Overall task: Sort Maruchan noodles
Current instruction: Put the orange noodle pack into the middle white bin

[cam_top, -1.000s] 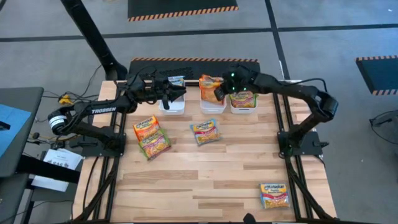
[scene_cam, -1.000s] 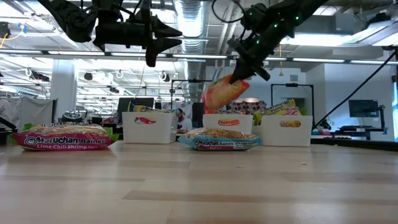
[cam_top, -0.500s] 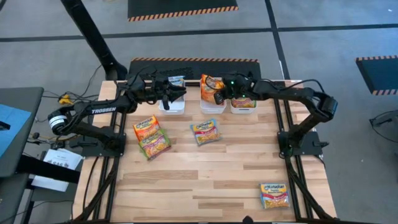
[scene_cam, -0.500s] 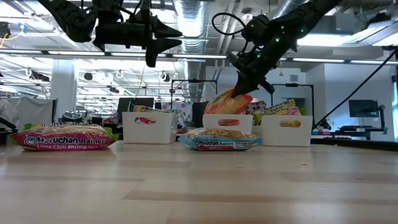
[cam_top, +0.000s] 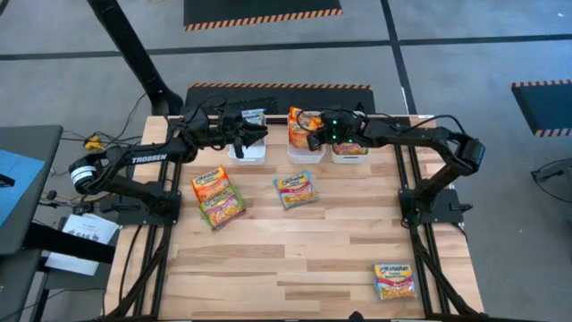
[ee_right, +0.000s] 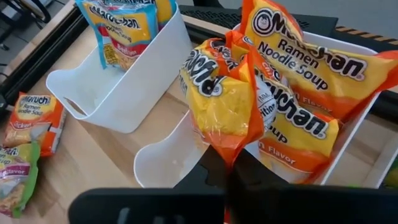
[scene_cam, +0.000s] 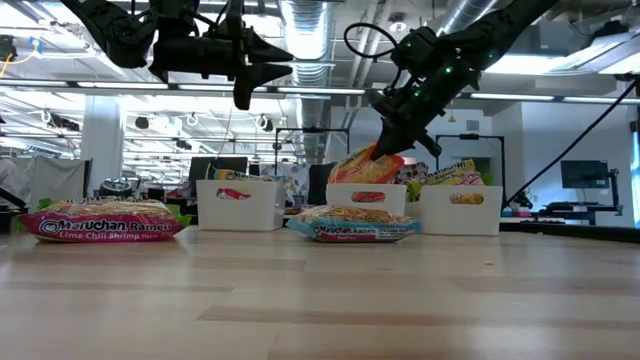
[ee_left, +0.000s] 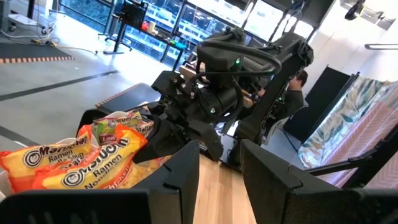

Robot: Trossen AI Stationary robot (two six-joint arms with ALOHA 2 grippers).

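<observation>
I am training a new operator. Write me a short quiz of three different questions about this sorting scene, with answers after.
1. True or false: the right gripper is shut on an orange Maruchan packet.
2. Which white bin is that packet being lowered into? A) left bin B) middle bin C) right bin
3. How many packets lie loose on the wooden table in the high view?

Key
1. True.
2. B; it already holds orange packets.
3. Four: two near the left arm, one blue-edged at centre, one at the near right corner.

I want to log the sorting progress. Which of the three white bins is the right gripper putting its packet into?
The middle bin. The right gripper holds an orange packet at its rim; the left bin and right bin flank it.
</observation>
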